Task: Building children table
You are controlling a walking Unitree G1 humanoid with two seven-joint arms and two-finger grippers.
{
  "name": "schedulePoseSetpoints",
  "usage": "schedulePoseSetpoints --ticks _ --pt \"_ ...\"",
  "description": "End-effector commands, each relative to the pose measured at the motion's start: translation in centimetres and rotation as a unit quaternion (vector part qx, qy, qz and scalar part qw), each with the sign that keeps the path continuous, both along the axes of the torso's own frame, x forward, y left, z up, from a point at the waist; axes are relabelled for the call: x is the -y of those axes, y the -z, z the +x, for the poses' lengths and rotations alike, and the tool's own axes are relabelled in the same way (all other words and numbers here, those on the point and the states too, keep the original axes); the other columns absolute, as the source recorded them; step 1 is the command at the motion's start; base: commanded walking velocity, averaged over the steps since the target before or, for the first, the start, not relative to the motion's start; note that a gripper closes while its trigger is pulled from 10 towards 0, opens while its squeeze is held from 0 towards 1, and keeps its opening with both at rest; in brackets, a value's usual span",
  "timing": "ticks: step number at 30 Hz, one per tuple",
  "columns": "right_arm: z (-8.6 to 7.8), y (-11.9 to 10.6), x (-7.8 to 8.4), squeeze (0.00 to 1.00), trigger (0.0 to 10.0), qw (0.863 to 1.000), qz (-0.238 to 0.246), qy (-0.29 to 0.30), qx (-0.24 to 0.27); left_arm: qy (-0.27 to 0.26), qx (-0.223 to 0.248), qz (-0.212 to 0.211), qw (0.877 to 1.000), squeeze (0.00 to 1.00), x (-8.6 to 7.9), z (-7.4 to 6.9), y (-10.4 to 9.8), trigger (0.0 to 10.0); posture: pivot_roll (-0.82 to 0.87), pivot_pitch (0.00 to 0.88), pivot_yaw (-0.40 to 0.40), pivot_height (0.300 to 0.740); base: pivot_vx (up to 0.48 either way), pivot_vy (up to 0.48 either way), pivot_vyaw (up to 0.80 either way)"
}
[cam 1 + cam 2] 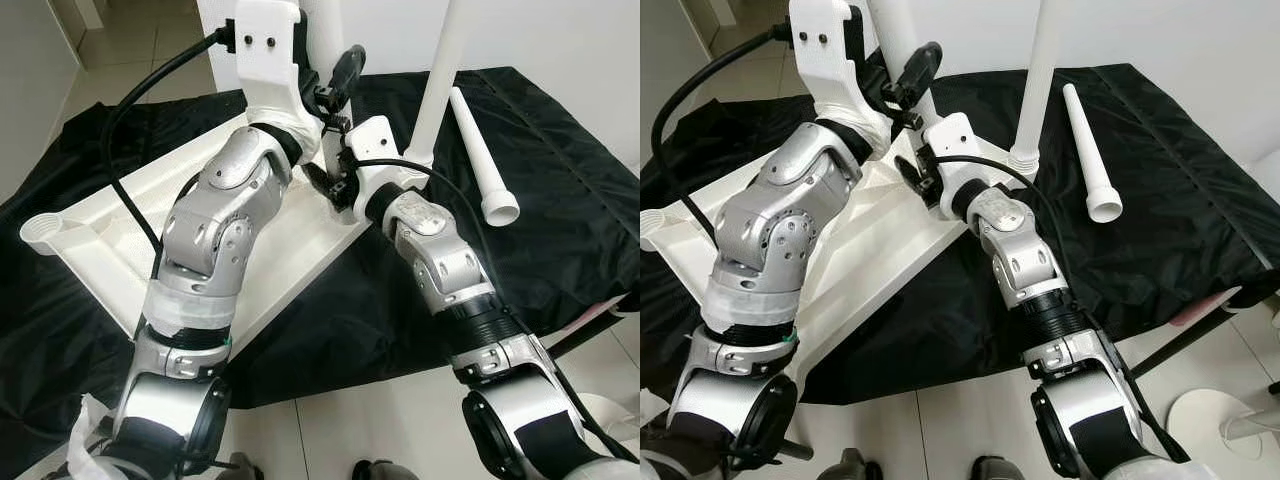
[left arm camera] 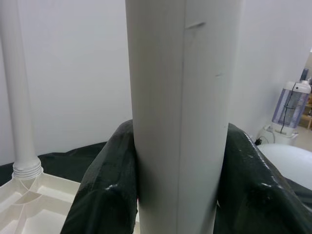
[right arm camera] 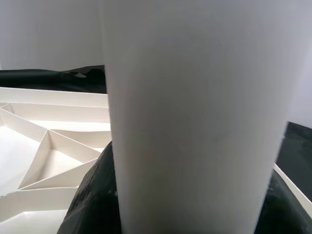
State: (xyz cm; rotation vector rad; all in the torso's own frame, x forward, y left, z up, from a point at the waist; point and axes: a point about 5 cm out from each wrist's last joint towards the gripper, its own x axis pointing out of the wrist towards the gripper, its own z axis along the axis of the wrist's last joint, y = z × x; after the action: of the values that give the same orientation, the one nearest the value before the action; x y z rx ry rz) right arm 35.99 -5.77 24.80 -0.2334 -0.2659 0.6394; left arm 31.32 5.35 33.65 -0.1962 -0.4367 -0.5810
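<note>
Leg (image 2: 178, 122), white, upright, stands between both grippers over the upturned white tabletop (image 1: 110, 235). Left gripper (image 2: 178, 190) is clamped on it: the two black fingers (image 2: 105, 190) press against either side of the tube, seen close in the left wrist view. Right gripper (image 3: 195, 204) sits lower on the same leg, next to the tabletop's ribbed underside (image 3: 48, 146); its black fingers (image 3: 95, 200) hug the tube, closed on it. In the head views the left gripper's black finger (image 1: 343, 70) is above the right gripper's white wrist housing (image 1: 368, 140), both hard against the leg.

Second leg (image 1: 440, 80) stands upright just right of the right gripper, threaded base seated in the tabletop corner socket (image 1: 417, 158); also visible beyond the left gripper (image 2: 19, 97). Third leg (image 1: 480, 155) lies loose on the black cloth (image 1: 560, 190), further right, wide end toward the robot. Empty corner socket (image 1: 40, 232) on the tabletop well left of the left arm. Cloth covers a table on a pale tiled floor (image 1: 380, 420). White wall (image 2: 78, 63) behind; white appliance (image 2: 290, 105) off to the side in the left wrist view.
</note>
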Motion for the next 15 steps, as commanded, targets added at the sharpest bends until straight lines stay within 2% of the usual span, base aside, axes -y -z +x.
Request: schedulePoseSetpoints --ticks 1,8,10,11,15 --pt "0.0 0.1 -0.4 0.0 0.0 1.0 -0.001 -0.009 -0.003 0.02 0.021 -0.002 1.0 0.0 0.8 -0.8 -0.6 10.0 -0.03 0.072 0.024 0.74 0.0 0.0 0.0" --pt "0.2 0.2 -0.2 0.0 0.0 1.0 0.011 0.003 -0.012 0.024 0.023 0.001 0.999 0.0 1.0 -0.9 -0.6 10.0 -0.03 0.079 0.025 0.74 0.0 0.0 0.0" --pt "0.2 0.3 -0.1 0.0 10.0 0.998 0.055 0.013 -0.032 0.044 0.026 -0.004 0.999 0.0 1.2 -1.2 -0.7 10.0 -0.03 0.087 0.026 0.74 0.0 0.0 0.0" --pt "0.2 0.2 -0.1 0.0 10.0 0.996 0.078 0.015 -0.042 0.055 0.028 -0.009 0.998 1.0 1.3 -1.4 -0.7 10.0 -0.03 0.091 0.027 0.74 0.0 0.0 0.0" --pt "0.1 0.2 0.2 0.0 10.0 0.991 0.121 0.034 -0.054 0.075 0.035 -0.005 0.997 1.0 1.3 -1.9 -0.5 10.0 -0.03 0.094 0.029 0.74 0.0 0.0 0.0"
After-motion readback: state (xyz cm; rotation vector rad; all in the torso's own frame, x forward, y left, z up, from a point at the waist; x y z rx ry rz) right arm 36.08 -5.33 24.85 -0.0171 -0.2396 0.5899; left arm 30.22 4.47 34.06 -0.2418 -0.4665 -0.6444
